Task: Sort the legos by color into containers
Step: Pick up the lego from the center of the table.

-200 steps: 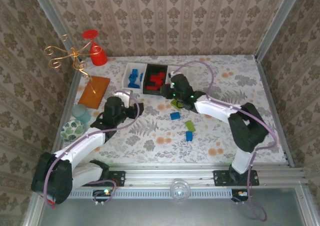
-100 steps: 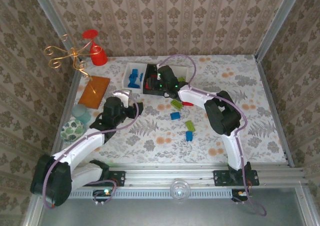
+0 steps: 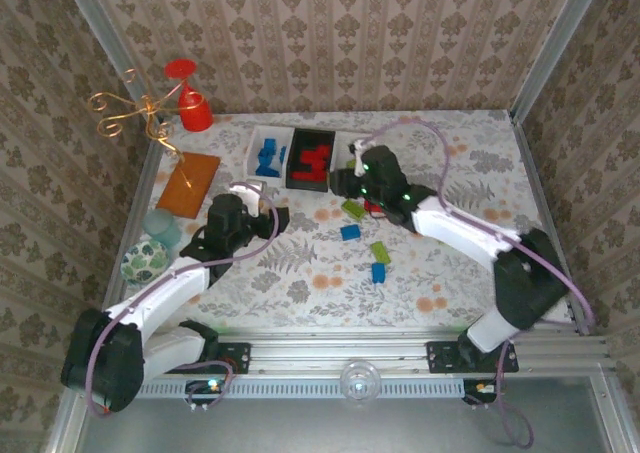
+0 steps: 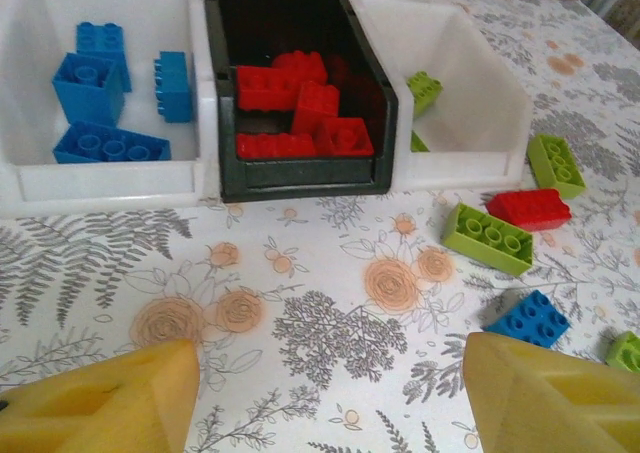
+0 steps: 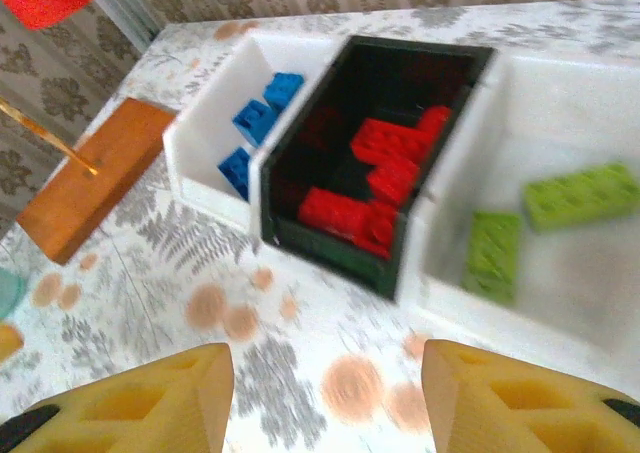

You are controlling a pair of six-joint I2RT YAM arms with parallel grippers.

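Three containers stand side by side at the back. A white bin (image 4: pixel 100 183) holds blue legos (image 4: pixel 88 85), the black bin (image 4: pixel 300 176) holds red legos (image 4: pixel 300 113), and a second white bin (image 4: pixel 480 113) holds green legos (image 5: pixel 580 195). Loose on the table lie a green brick (image 3: pixel 352 209), a red brick (image 3: pixel 375 208), blue bricks (image 3: pixel 350 232) and another green one (image 3: pixel 380 252). My left gripper (image 3: pixel 280 216) hovers open and empty in front of the bins, its fingers (image 4: pixel 100 403) wide apart. My right gripper (image 3: pixel 335 183) is open and empty just in front of the black bin (image 5: pixel 330 253).
An orange-brown board (image 3: pixel 188 183) lies left of the bins. A red cup (image 3: pixel 197 113) and a gold wire stand (image 3: pixel 140 108) sit in the back left corner. A teal glass (image 3: pixel 160 223) and a patterned bowl (image 3: pixel 147 258) stand by the left wall.
My right gripper swung left over the black bin, opened, then drew back to the right in front of it. The left arm has stayed still.
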